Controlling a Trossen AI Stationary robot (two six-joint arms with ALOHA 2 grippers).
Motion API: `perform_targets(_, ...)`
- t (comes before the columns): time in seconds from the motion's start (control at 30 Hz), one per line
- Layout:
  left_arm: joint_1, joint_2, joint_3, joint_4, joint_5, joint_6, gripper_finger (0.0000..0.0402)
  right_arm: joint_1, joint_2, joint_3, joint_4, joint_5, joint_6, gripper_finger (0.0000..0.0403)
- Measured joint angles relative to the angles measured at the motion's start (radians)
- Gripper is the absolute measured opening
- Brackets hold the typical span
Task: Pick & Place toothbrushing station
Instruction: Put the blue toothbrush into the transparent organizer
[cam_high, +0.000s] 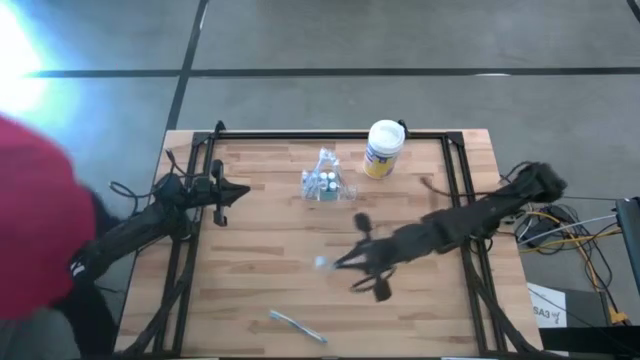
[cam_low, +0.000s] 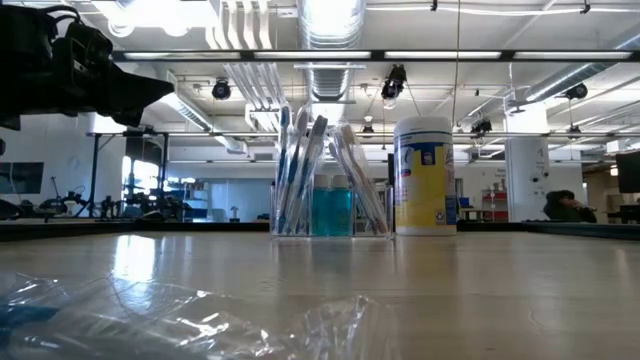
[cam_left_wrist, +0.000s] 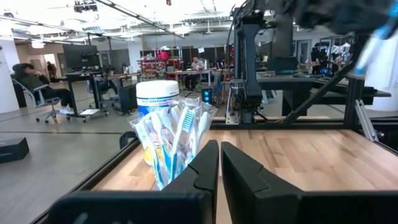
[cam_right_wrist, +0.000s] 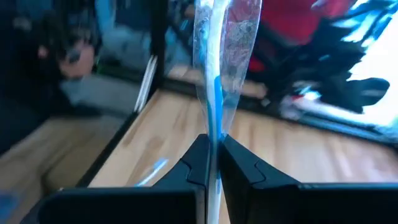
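canister (cam_high: 383, 147) right of toothbrushing station (cam_high: 323, 180)

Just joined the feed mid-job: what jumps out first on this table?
The right end effector, out over the table's middle, is shut on a wrapped toothbrush standing up between its fingers. Toward the far edge stands the clear toothbrushing station, packed with brushes, with a white-lidded canister beside it. Another wrapped toothbrush lies near the front edge.

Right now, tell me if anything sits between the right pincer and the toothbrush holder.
Nothing visible does. The right pincer, shut on a wrapped toothbrush, is apart from the clear holder, with only bare table between them. The canister stands off to the side.
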Motion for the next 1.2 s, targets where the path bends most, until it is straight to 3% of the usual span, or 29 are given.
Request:
perform_targets(0.27, 0.000, 0.001, 0.000, 0.000, 0.000, 0.002, 0.0022, -0.001, -0.345, -0.502, 0.458, 0.055, -0.045, 0.0015)
perform_targets(0.43, 0.000, 0.000, 0.000, 0.000, 0.000, 0.002, 0.0018, -0.025, -0.501, -0.715, 0.635, 0.077, -0.002, 0.0015)
perform_targets(0.57, 0.000, 0.000, 0.000, -0.003, 0.000, 0.004, 0.0021, -0.027, -0.607, -0.797, 0.681, 0.133, 0.015, 0.0015)
perform_targets(0.9, 0.000, 0.000, 0.000, -0.007, 0.000, 0.017, 0.0025, -0.027, -0.904, -0.989, 0.703, 0.134, -0.026, 0.0015)
perform_targets(1.2, 0.000, 0.000, 0.000, -0.012, 0.000, 0.026, 0.0026, -0.027, -1.021, -1.136, 0.770, 0.133, -0.057, 0.0015)
